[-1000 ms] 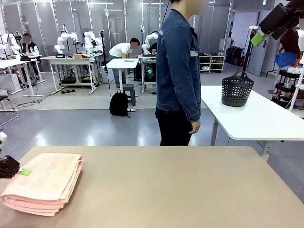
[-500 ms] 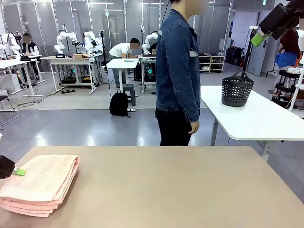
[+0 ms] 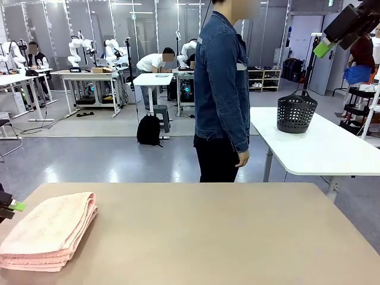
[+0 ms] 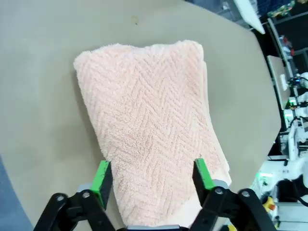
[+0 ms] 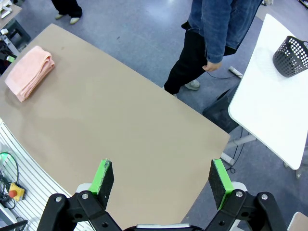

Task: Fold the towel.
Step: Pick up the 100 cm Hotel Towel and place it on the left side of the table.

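At the table's left edge the folded towel (image 3: 48,230) lies flat, so we draw our wide-open, empty left gripper (image 4: 151,174) straight back without dragging it.

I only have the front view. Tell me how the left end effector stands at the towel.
Observer: The left wrist view shows the left end effector open, its pads on either side of the folded towel, not pinching it.
Operator: Give me the towel's top surface.
Observer: Herringbone weave, lying flat, with no loose flap across the top in that view.
Operator: Now the right end effector.
Observer: The right wrist view shows the right end effector open and holding nothing, high over the tan table, with the towel far off at the table's end.
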You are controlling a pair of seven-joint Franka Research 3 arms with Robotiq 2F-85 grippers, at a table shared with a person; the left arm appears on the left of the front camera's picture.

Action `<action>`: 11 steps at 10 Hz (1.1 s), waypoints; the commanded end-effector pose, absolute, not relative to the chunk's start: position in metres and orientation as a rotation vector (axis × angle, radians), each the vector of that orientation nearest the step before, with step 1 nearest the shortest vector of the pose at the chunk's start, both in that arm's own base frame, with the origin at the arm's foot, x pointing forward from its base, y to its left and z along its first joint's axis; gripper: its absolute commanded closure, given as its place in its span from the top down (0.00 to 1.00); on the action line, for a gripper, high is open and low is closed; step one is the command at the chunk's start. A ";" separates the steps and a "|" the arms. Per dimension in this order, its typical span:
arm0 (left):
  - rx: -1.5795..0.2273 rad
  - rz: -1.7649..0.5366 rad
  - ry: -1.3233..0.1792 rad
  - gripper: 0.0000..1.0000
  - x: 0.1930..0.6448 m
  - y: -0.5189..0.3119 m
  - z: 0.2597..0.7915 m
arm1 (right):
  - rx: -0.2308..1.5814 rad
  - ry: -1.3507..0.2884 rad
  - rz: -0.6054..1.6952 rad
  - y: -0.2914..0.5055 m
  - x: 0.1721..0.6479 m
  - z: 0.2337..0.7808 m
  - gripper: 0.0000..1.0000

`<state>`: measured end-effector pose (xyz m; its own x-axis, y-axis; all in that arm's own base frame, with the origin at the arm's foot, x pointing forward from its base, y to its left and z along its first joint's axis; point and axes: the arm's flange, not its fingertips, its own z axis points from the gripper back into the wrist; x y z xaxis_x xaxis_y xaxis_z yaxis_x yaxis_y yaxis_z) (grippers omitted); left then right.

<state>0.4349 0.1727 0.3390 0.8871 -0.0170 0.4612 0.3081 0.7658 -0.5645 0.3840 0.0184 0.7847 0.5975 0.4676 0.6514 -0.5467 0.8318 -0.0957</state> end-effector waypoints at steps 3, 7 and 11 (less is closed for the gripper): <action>-0.575 -0.202 -0.506 1.00 0.407 0.143 0.349 | 0.126 -0.721 0.587 0.019 0.385 0.784 1.00; -0.619 -0.195 -0.496 1.00 0.417 0.156 0.351 | 0.126 -0.721 0.587 0.019 0.385 0.784 1.00; -0.619 -0.195 -0.496 1.00 0.417 0.156 0.351 | 0.126 -0.721 0.587 0.019 0.385 0.784 1.00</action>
